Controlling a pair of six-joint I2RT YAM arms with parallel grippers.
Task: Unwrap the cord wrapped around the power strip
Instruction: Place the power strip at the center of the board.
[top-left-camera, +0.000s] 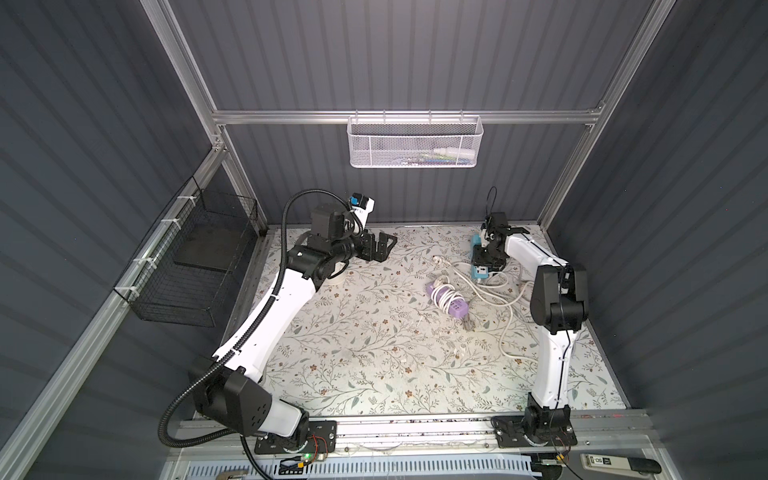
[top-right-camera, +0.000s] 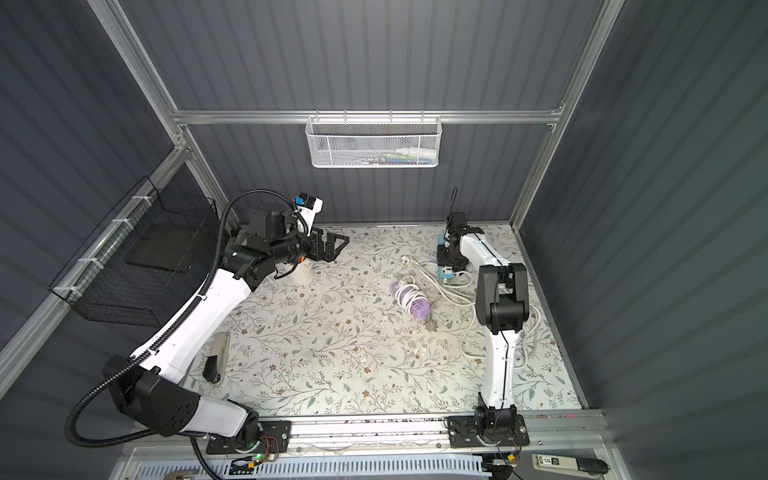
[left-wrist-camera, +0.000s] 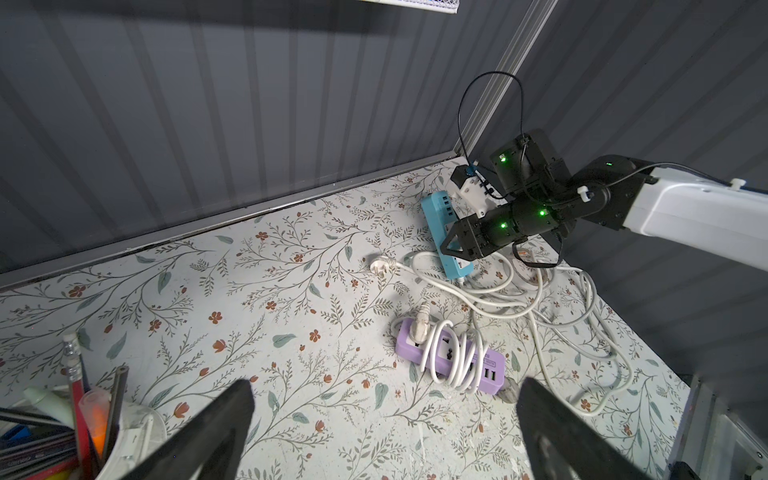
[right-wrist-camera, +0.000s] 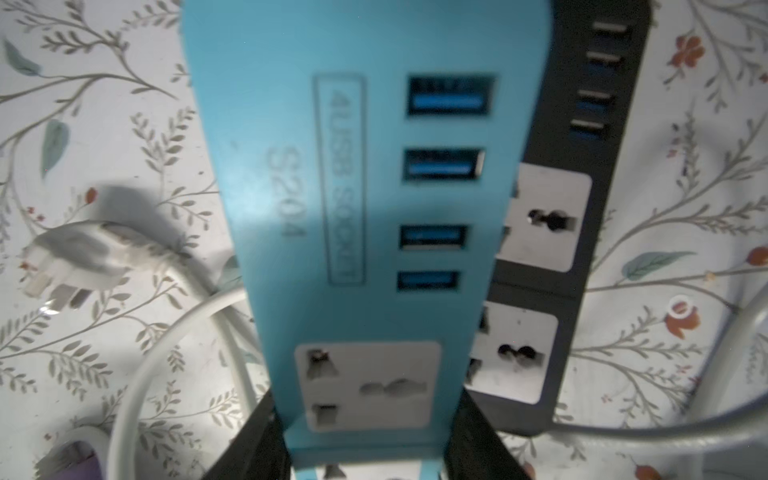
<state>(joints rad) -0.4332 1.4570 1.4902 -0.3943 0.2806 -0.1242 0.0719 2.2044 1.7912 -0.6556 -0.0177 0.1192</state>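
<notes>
A purple power strip (top-left-camera: 453, 305) (top-right-camera: 415, 306) (left-wrist-camera: 490, 368) lies mid-table with its white cord (top-left-camera: 445, 296) (left-wrist-camera: 446, 353) wound round it in several loops. My right gripper (top-left-camera: 485, 269) (top-right-camera: 450, 266) (left-wrist-camera: 451, 249) (right-wrist-camera: 365, 432) is shut on a blue power strip (top-left-camera: 476, 249) (left-wrist-camera: 434, 212) (right-wrist-camera: 353, 187) at the back right, one black finger on each long side. Its loose white cord (top-left-camera: 500, 293) (left-wrist-camera: 540, 307) sprawls over the table, plug (top-left-camera: 436, 259) (left-wrist-camera: 380, 266) free. My left gripper (top-left-camera: 384, 245) (top-right-camera: 336, 245) (left-wrist-camera: 384, 399) hangs open at the back left, empty, far from the purple strip.
A black power strip (right-wrist-camera: 582, 166) lies under the blue one. A white cup of pencils (top-right-camera: 301, 272) (left-wrist-camera: 124, 432) stands below my left wrist. A black wire basket (top-left-camera: 195, 257) hangs on the left wall, a white mesh basket (top-left-camera: 415, 141) on the back rail. A stapler-like tool (top-right-camera: 216, 357) lies front left.
</notes>
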